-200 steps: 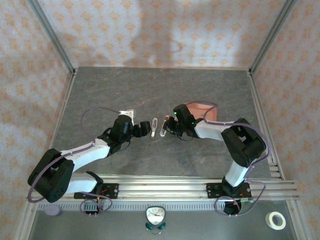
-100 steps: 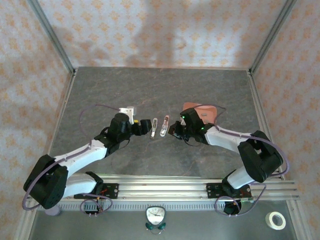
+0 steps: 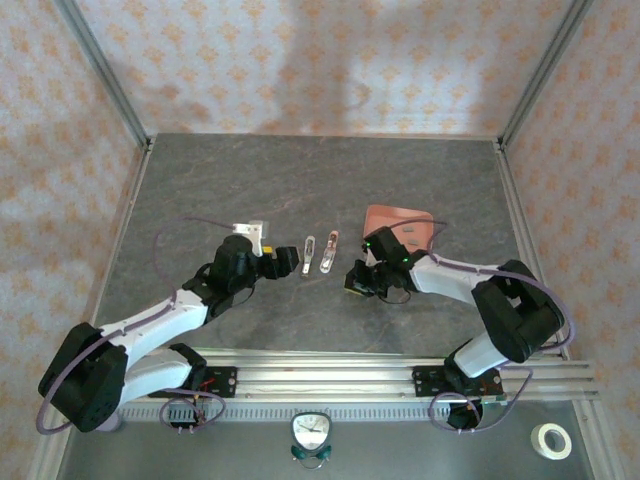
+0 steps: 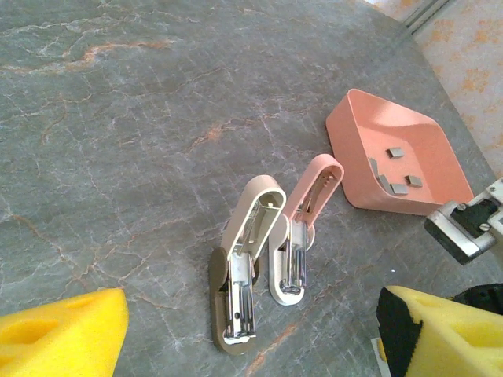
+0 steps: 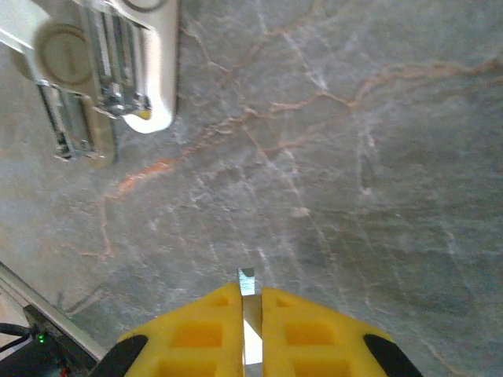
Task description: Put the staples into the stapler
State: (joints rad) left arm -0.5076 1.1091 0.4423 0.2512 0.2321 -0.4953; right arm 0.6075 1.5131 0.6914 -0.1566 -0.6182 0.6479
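A grey stone-look table (image 3: 300,180) stands between walls with orange flower paper. The right pincer (image 5: 250,302) is clenched on a thin silver strip of staples (image 5: 247,276), which pokes out past its yellow tips. The left pincer (image 4: 251,314) is released and holds nothing. Just ahead of it lie a beige plastic stapler (image 4: 250,228) and a pink plastic stapler (image 4: 310,184), side by side, both flipped open. Farther off to the right sits a salmon-pink shallow tray (image 4: 354,149) with small grey staple pieces (image 4: 397,184) inside.

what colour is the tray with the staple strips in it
The tray is salmon pink; the left wrist view shows it best.
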